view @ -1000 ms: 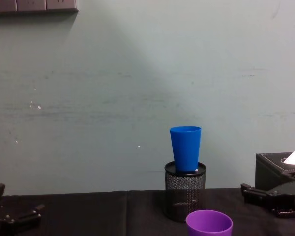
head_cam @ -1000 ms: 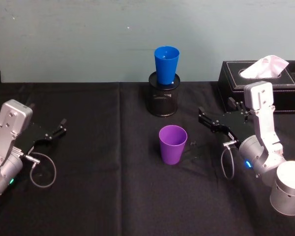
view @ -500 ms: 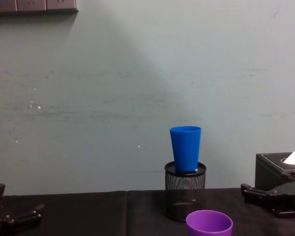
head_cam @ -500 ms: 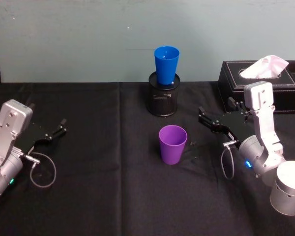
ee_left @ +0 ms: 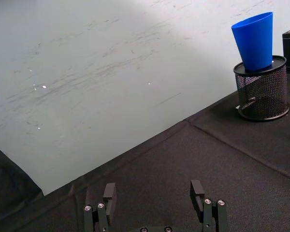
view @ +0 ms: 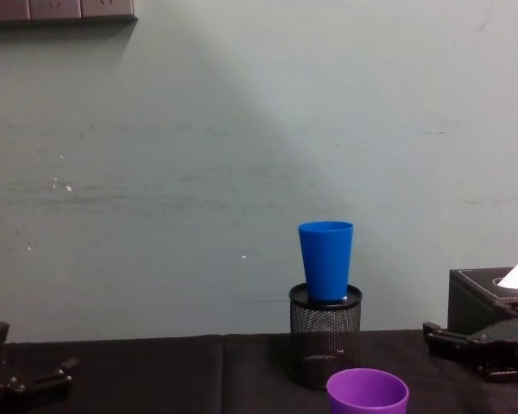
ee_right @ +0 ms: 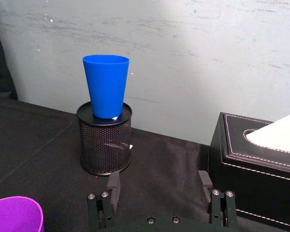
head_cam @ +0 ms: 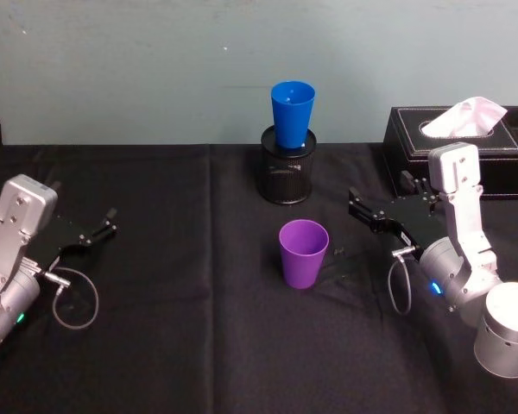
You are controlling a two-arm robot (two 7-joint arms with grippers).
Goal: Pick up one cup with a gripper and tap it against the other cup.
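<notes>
The purple cup (head_cam: 304,253) stands upright at the middle of the black table, its rim also low in the chest view (view: 368,397) and at a corner of the right wrist view (ee_right: 14,212). The blue cup (head_cam: 293,113) sits upright on an upturned black mesh pen holder (head_cam: 286,177) behind it, near the wall. My right gripper (head_cam: 360,210) hovers open to the right of the purple cup, apart from it, with nothing between its fingers (ee_right: 204,181). My left gripper (head_cam: 110,221) hovers open at the far left, empty (ee_left: 153,193).
A black tissue box (head_cam: 466,147) with a white tissue stands at the back right, just behind my right arm. The table's black cloth (head_cam: 181,302) lies bare between the left gripper and the purple cup. A pale wall (view: 242,155) closes the back.
</notes>
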